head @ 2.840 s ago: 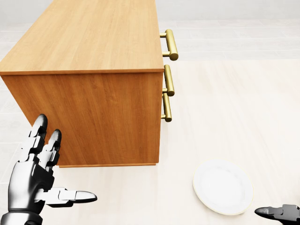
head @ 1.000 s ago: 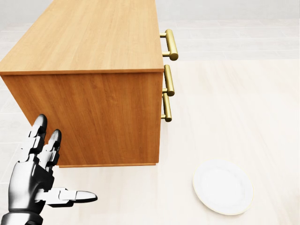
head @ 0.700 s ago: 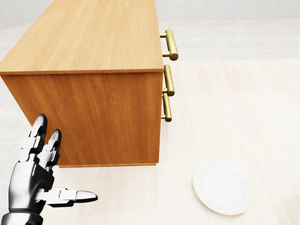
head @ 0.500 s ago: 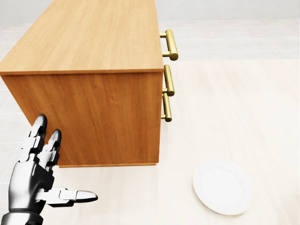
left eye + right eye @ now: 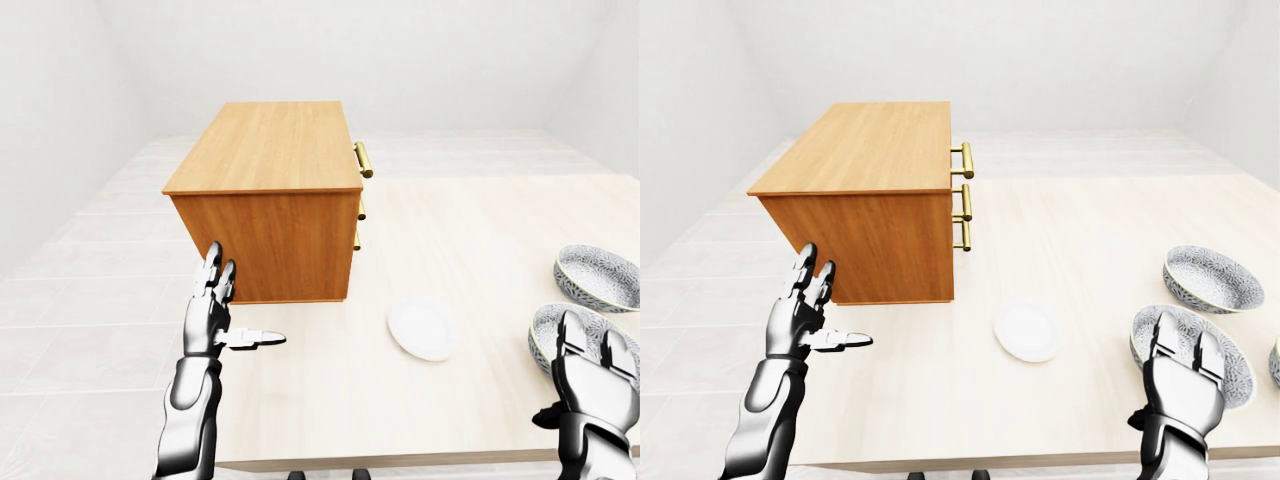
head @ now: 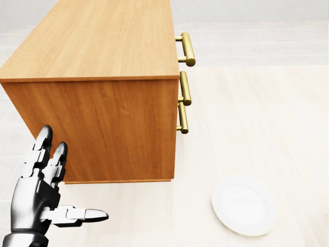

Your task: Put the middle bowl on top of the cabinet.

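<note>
Three grey patterned bowls show at the right of the right-eye view. The far bowl (image 5: 1206,278) is whole, the middle bowl (image 5: 1237,362) is partly hidden, and only a sliver of a third bowl (image 5: 1275,362) shows at the edge. My right hand (image 5: 1180,370) stands open, fingers up, over the middle bowl's near side and holds nothing. The wooden cabinet (image 6: 103,46) with brass handles (image 6: 187,49) stands on the table at the upper left, its flat top bare. My left hand (image 6: 74,175) is open beside the cabinet's near wall, thumb pointing right.
A white plate (image 6: 244,205) lies on the pale wooden table (image 5: 1080,230) between the cabinet and the bowls. The table's near edge (image 5: 940,455) runs along the bottom of the eye views. Pale tiled floor lies to the left of the table.
A dark fingertip of my right hand showed in the head view's bottom right corner 2.8 s ago and has left that view. The left hand has barely moved.
</note>
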Controlling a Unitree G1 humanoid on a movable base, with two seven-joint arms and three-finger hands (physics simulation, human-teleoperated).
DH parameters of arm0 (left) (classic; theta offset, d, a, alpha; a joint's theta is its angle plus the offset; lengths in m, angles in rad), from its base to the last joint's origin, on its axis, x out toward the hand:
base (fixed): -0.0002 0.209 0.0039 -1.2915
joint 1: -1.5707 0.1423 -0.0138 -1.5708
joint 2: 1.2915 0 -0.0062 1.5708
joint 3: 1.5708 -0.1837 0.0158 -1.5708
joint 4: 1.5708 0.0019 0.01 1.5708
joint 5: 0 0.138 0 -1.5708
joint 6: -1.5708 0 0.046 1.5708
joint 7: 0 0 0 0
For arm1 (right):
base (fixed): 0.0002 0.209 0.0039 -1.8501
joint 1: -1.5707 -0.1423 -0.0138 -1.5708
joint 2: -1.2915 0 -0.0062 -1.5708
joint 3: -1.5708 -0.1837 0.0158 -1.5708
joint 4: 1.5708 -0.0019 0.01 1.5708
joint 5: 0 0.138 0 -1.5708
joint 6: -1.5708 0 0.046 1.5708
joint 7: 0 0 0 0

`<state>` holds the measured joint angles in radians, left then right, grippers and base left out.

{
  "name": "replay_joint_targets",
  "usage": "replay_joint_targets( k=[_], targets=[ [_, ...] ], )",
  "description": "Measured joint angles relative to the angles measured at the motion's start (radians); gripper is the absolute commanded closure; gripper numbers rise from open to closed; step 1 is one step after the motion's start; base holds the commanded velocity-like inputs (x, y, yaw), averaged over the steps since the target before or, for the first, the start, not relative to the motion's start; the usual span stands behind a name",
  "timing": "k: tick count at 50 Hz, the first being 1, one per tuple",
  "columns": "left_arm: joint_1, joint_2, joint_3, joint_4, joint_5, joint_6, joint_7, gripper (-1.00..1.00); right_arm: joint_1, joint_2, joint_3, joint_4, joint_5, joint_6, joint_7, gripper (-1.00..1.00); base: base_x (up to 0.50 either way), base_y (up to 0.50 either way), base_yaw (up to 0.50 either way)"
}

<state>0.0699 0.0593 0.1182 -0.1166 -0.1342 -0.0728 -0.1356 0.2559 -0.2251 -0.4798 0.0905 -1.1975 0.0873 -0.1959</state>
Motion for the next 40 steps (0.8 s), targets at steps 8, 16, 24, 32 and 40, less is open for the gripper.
replay_joint_targets(
  k=[8,16,24,32,40],
  targets=[
    [0.000,-0.002,-0.003,-0.002,0.005,0.002,0.004,-1.00,0.006,-0.006,-0.001,0.022,0.020,0.000,-0.012,-1.00,0.01,0.00,0.00],
    [0.001,-0.004,-0.006,-0.006,0.011,0.005,0.008,-1.00,0.014,-0.010,-0.005,0.024,0.031,0.000,-0.013,-1.00,0.00,0.00,0.00],
    [0.001,-0.006,-0.008,-0.008,0.015,0.007,0.011,-1.00,0.019,-0.010,-0.011,0.011,0.031,0.000,-0.006,-1.00,0.01,0.00,0.00],
    [0.001,-0.006,-0.008,-0.009,0.017,0.009,0.012,-1.00,0.020,-0.007,-0.015,-0.001,0.026,0.000,0.000,-0.86,0.01,0.00,0.00],
    [0.001,-0.005,-0.007,-0.011,0.018,0.011,0.012,-1.00,0.022,-0.003,-0.019,-0.018,0.020,0.000,0.010,-0.78,0.00,0.00,0.00]
  ],
)
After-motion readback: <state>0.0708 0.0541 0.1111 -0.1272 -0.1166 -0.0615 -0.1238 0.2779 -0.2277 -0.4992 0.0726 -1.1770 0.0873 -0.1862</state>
